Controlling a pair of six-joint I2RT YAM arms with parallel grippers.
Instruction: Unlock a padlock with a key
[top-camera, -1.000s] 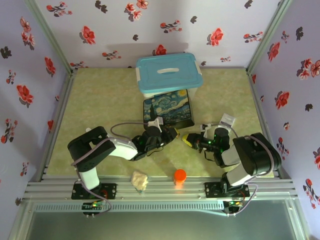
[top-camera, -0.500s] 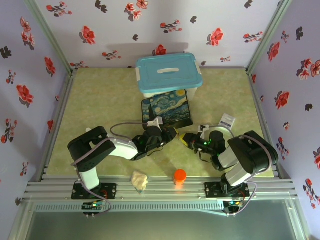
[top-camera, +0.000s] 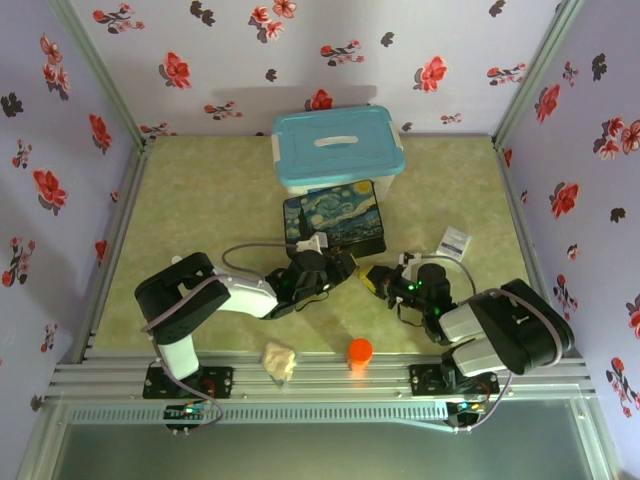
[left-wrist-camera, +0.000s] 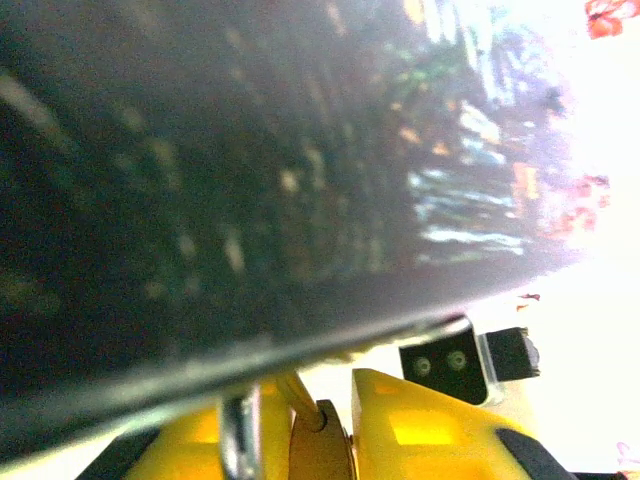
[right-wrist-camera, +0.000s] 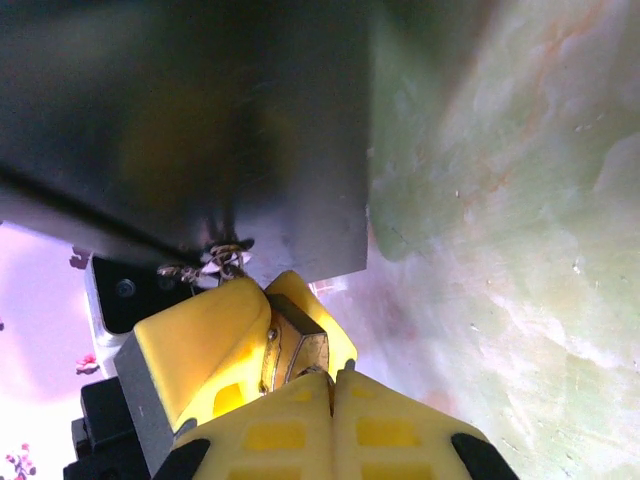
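The brass padlock (right-wrist-camera: 296, 346) sits between the yellow fingers (right-wrist-camera: 195, 340) of my left gripper (top-camera: 347, 268), which is opening slightly. Its silvery shackle (left-wrist-camera: 297, 392) rises from the brass body (left-wrist-camera: 322, 450) toward the underside edge of the painted box (left-wrist-camera: 250, 180). My right gripper (right-wrist-camera: 335, 378) is shut, its tips pressed against the padlock's lower end. Only a dark sliver of the key (right-wrist-camera: 313, 369) peeks out between them. In the top view the right gripper (top-camera: 373, 278) meets the left one just in front of the box (top-camera: 335, 215).
A blue-lidded container (top-camera: 338, 145) stands behind the painted box. An orange round cap (top-camera: 360, 350) and a crumpled pale lump (top-camera: 280, 360) lie near the front rail. A small white tag (top-camera: 455, 240) lies to the right. A twisted wire loop (right-wrist-camera: 205, 262) hangs by the box edge.
The right arm's elbow has swung out to the right while its gripper stays against the padlock. The left arm has barely moved.
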